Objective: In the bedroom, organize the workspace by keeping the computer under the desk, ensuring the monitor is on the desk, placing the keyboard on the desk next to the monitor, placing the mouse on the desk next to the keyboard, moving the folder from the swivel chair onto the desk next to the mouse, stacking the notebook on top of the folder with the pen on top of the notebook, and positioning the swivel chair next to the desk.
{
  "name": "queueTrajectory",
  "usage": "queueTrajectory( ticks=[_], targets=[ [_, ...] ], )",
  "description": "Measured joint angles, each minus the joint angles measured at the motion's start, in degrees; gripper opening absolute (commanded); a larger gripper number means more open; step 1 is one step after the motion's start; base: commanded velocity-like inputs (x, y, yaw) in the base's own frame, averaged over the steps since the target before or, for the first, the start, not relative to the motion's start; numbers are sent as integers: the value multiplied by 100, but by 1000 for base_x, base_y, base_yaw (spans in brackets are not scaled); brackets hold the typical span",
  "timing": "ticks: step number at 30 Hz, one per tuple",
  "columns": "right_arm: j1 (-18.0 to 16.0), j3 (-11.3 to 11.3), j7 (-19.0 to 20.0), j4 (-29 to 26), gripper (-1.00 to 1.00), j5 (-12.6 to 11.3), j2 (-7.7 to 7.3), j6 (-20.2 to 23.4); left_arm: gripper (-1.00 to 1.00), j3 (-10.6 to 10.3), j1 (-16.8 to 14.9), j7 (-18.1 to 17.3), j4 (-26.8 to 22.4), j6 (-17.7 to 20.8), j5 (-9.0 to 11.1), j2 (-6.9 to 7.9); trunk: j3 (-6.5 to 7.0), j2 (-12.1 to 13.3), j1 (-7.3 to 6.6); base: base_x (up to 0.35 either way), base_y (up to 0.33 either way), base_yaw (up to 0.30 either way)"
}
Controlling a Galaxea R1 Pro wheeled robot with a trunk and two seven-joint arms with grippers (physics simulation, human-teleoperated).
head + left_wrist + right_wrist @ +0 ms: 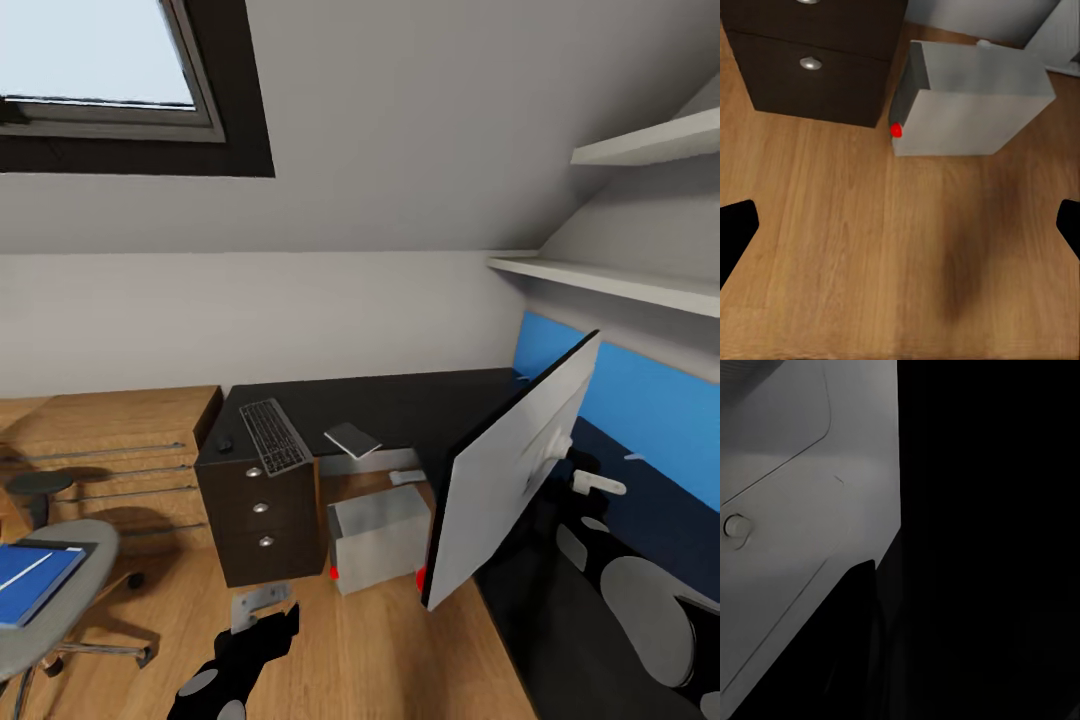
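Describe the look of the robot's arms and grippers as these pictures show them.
The left arm is glossy black with rounded grey joint discs and ends in a light grey metal bracket. The right arm is black too, with larger pale grey oval panels. The left gripper's fingertips are plain black.

Monitor (510,470) tilted above desk (400,400); keyboard (272,436) on desk; computer (380,537) underneath.

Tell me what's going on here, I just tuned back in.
The monitor is tilted in mid-air over the right side of the desk, its silver back facing the camera; the right arm appears to be carrying it. The left gripper hangs open above the floor near the computer. The keyboard, mouse and notebook lie on the desk; the folder sits on the swivel chair.
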Motion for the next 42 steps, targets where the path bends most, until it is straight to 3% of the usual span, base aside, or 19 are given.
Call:
queueTrajectory(
  ticks=[10,26,42],
  targets=[
    [-1,25,1,-92,-100,27,1,7,100,0,1,0,1,0,-2,0,-64,-1,0,-332,-23,167],
    [-2,-50,3,-261,-100,33,2,8,100,-1,-1,0,1,-1,-7,2,-167,-1,-1,-295,-190,198],
    [-2,-76,19,-287,-100,61,5,15,100,6,-1,-2,-10,-2,-7,8,-180,-1,-1,-285,-211,16]
  ],
)
